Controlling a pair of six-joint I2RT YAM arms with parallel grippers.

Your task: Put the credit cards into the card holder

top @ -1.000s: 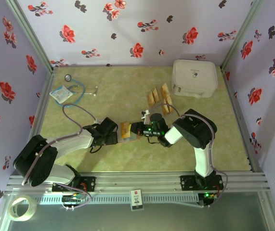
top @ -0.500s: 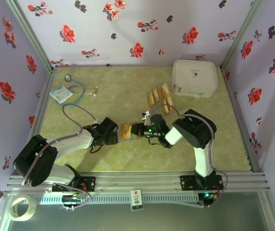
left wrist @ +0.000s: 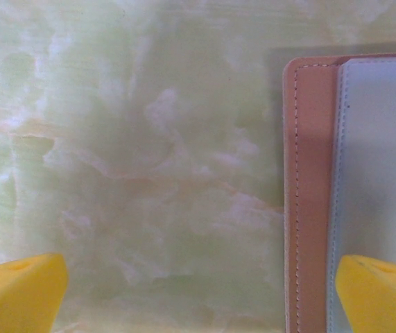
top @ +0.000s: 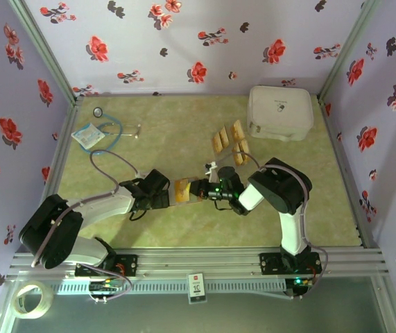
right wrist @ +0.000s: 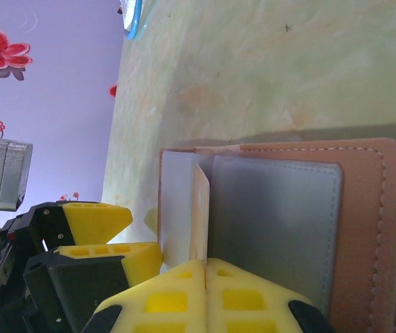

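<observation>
Centre of reference: card holder (top: 182, 190).

- 9 o'clock: blocked. Left gripper (top: 166, 194) sits there with fingers spread wide, one fingertip (left wrist: 385, 291) over the holder, its arm behind it.
- 3 o'clock: blocked. Right gripper (top: 198, 189), fingers pinched together on a card (right wrist: 199, 208) that stands on edge at the holder's pocket.
- 12 o'clock: bare table (top: 170, 132), open to the far wall.
- 1 o'clock: loose credit cards (top: 227, 142), near.
- 2 o'clock: white case (top: 280, 111), well beyond, by the right wall.
- 10 o'clock: left arm's cable (top: 107, 161) loops over the table. Stethoscope (top: 112, 128) and packet (top: 87, 137) lie further out.
- 6 o'clock: open strip between the two arms.
</observation>
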